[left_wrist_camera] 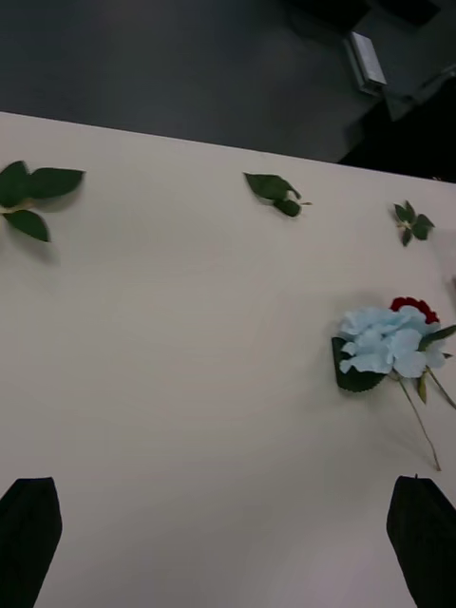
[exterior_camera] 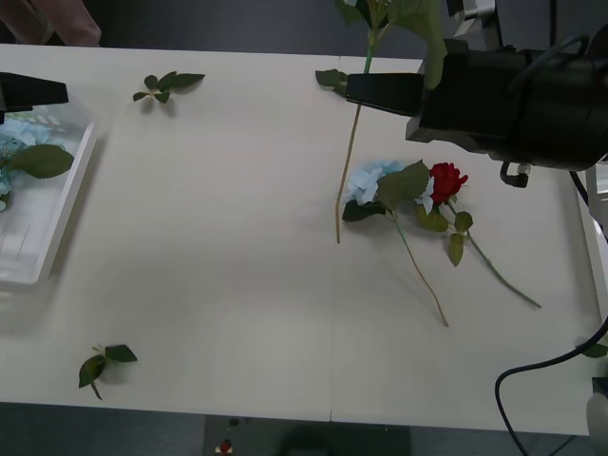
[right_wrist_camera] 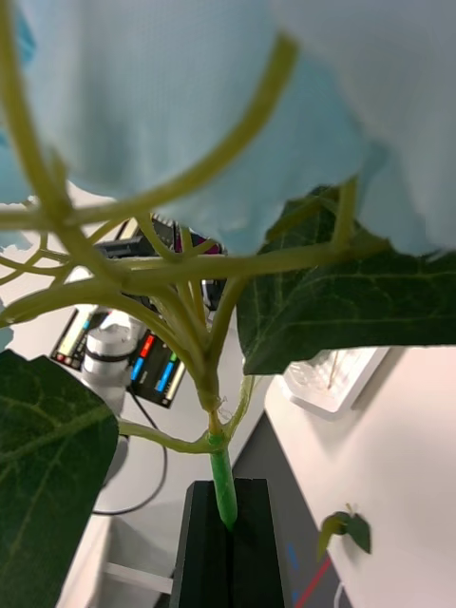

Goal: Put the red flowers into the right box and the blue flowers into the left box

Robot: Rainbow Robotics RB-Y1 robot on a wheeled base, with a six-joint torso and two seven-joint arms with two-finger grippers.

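Blue flower stem held up, far from its box

Our right gripper (exterior_camera: 366, 87) clenched the pale-blue fluffy flower stem (exterior_camera: 349, 161), hanging upright; the shallow white left box (exterior_camera: 71, 185) lay far across, beside our released left gripper (left_wrist_camera: 228, 532).

1. The blue flowers (right_wrist_camera: 190, 104) have soft, cloth-like matt petals.
2. Their stem (right_wrist_camera: 222, 480) looks like smooth green plastic.
3. The left box (exterior_camera: 59, 214) is glossy white plastic.
4. The table (exterior_camera: 228, 285) is smooth, matt and cream-coloured.
5. The right gripper (right_wrist_camera: 226, 541) has matt black fingers.
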